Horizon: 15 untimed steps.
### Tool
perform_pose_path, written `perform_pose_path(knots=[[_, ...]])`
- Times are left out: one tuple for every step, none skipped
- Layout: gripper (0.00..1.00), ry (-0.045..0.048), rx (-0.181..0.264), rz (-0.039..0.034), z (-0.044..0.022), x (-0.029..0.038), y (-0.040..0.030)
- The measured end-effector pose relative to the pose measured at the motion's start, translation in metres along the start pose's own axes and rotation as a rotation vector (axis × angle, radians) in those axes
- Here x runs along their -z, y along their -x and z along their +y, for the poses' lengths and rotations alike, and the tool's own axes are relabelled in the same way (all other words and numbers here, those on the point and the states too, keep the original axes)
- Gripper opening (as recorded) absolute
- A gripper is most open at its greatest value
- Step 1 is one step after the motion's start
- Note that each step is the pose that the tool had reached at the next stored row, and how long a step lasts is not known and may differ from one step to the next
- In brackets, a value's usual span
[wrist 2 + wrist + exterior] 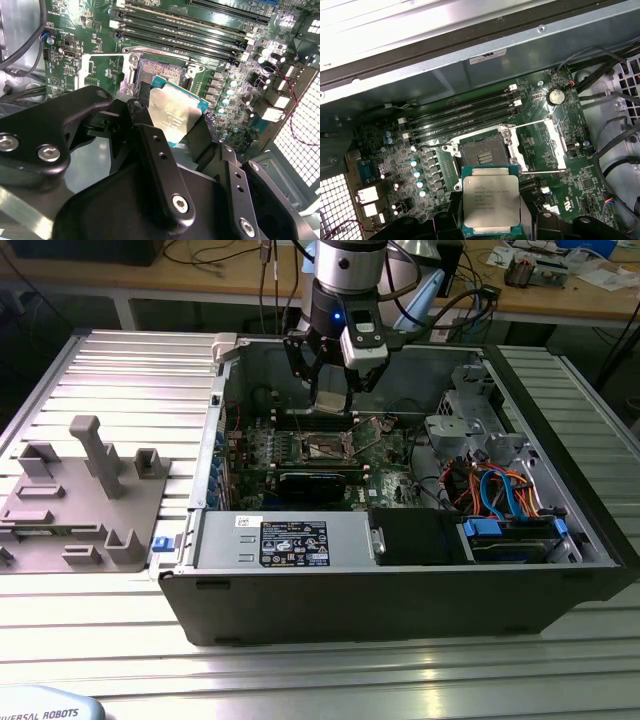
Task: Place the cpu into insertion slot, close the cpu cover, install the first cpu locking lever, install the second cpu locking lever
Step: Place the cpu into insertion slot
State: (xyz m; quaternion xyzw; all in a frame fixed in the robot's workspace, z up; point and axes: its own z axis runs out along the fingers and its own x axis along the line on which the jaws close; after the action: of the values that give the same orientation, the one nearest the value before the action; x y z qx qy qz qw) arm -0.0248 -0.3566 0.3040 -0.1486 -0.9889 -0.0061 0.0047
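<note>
cpu (491, 202) is clamped in the gripper (175, 119) by two opposite edges, metal lid facing both wrist cameras, roughly level. It hangs clear of the board and is not seated. The insertion slot (485, 152) is directly under and slightly ahead of the gripper, empty, with its contact field exposed. The cpu cover (555, 145) is flipped open, lying beside the slot and off to one side of the gripper. Memory slots (465, 115) run past the slot on the far side from the gripper. The green motherboard (395, 145) sits beneath. In the exterior view the gripper (330, 392) reaches down into the open computer case (400, 590); a grey fixture tray (80, 490) sits well away, outside the case.
</note>
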Motion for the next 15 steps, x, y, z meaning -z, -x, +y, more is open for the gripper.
perform_pose_path(knots=[[0.54, 0.0001, -0.005, -0.0001, 0.0, -0.0001, 0.0], [0.54, 0.0001, -0.014, -0.0001, 0.0, -0.0001, 0.0], [0.54, 0.0003, -0.02, -0.0002, 0.0, -0.0002, 0.0], [0.54, 0.0003, -0.025, -0.0003, 0.0, -0.0002, 0.0], [0.54, 0.001, -0.029, -0.0002, 0.0, -0.0002, 0.0], [0.54, 0.0044, -0.033, 0.0006, 0.0, -0.0004, -0.0001], [0.54, 0.0083, -0.037, 0.002, 0.0, -0.0003, -0.0001], [0.54, 0.0099, -0.039, 0.0026, 0.0, -0.0003, 0.0], [0.54, 0.0114, -0.042, 0.003, 0.0001, -0.0003, 0.0], [0.54, 0.0124, -0.046, 0.0033, 0.0, -0.0003, 0.0], [0.54, 0.0125, -0.048, 0.0033, 0.0, -0.0003, 0.0], [0.54, 0.0126, -0.05, 0.0033, 0.0, -0.0003, 0.0], [0.54, 0.0126, -0.052, 0.0033, 0.0, -0.0003, 0.0], [0.54, 0.0126, -0.053, 0.0032, 0.0, -0.0003, 0.0], [0.54, 0.0126, -0.055, 0.0032, 0.0, -0.0003, 0.0]])
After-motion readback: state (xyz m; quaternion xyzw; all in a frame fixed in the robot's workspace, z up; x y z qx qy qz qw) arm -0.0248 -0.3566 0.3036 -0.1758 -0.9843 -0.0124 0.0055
